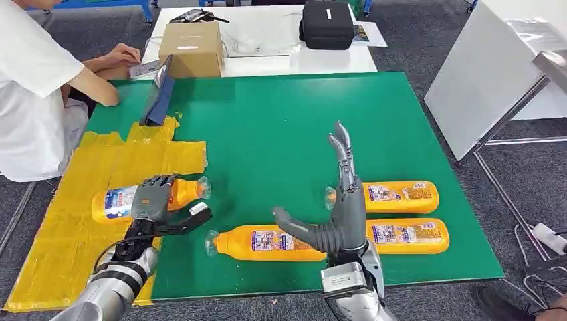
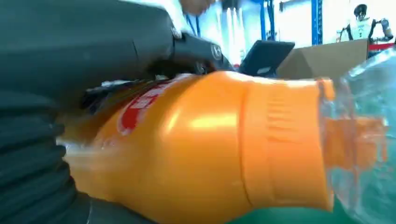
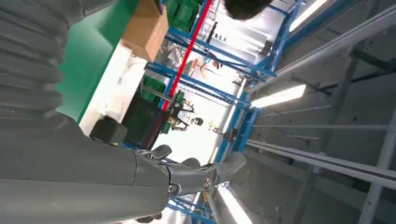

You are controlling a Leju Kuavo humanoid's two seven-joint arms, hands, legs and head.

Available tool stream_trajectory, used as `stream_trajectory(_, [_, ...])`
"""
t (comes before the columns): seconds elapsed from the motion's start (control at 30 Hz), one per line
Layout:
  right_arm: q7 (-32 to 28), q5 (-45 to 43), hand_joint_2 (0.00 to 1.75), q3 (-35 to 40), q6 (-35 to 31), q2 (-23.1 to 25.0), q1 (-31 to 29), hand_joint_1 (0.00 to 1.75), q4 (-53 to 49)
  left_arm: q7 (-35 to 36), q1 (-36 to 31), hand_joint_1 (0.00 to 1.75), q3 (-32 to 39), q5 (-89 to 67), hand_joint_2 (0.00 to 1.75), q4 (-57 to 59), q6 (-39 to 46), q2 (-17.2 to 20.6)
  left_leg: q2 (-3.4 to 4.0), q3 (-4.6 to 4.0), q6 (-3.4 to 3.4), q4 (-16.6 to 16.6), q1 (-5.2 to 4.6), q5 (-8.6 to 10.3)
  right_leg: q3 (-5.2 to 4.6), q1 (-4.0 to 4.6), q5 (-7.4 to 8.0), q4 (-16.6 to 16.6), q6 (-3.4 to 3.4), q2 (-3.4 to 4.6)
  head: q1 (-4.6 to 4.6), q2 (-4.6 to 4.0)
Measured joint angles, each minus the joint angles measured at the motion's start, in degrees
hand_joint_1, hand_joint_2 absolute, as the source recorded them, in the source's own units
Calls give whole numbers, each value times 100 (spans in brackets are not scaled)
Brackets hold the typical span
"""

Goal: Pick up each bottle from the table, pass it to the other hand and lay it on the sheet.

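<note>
The held bottle (image 1: 144, 200) is round and slick, so once the left hand (image 1: 155, 206) lets go it may roll across the yellow sheet (image 1: 60, 221) toward the sheet's edge with the green mat (image 1: 281, 134); a release from above the sheet would make that likelier. That hand sits on the bottle's upper part, beside the label, right at the sheet's edge. The right hand (image 1: 337, 214) stands spread and empty beside the sheet, above three more bottles (image 1: 264, 242) lying on the mat
</note>
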Motion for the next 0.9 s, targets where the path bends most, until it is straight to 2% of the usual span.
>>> stream_trajectory(0.13, [-7, 4, 175, 4, -18, -2, -61, 0, 121, -688, -97, 0, 261, 714, 175, 217, -191, -46, -2, 1, 0, 0, -1, 0, 5, -3, 0, 0, 0, -3, -2, 0])
stream_trajectory(0.33, [85, 107, 175, 4, 2, -11, -88, 0, 239, -980, -205, 0, 486, 1107, 175, 300, -492, -96, -3, 8, 0, 0, -2, 0, 11, -3, 0, -1, 0, -2, -2, 0])
stream_trajectory(0.6, [416, 520, 175, 9, 144, -26, -191, 0, 523, -1479, -216, 0, 647, 2137, 175, 118, -1292, -138, -3, 26, -4, -2, -1, 3, 26, -2, 1, 0, -2, -1, -2, 0])
stream_trajectory(0.7, [558, 739, 175, 18, 225, -35, -228, 0, 654, -1855, -120, 0, 704, 2688, 175, -109, -1609, -146, -3, 26, -5, -2, -1, 4, 28, -3, 2, 0, -2, -2, -4, 0])
stream_trajectory(0.8, [914, 1371, 175, 127, 542, -107, -360, 0, 881, -2270, 141, 0, 787, 3492, 175, -737, -2156, -133, -10, 26, -4, -2, -1, 5, 32, -4, 0, 0, -2, -6, -4, 0])
stream_trajectory(0.9, [1084, 1786, 175, 271, 754, -197, -510, 0, 1137, -2324, 479, 0, 792, 3868, 175, -1447, -2494, -131, -14, 25, -3, -1, -1, 6, 32, -4, -1, 0, -2, -9, -2, 0])
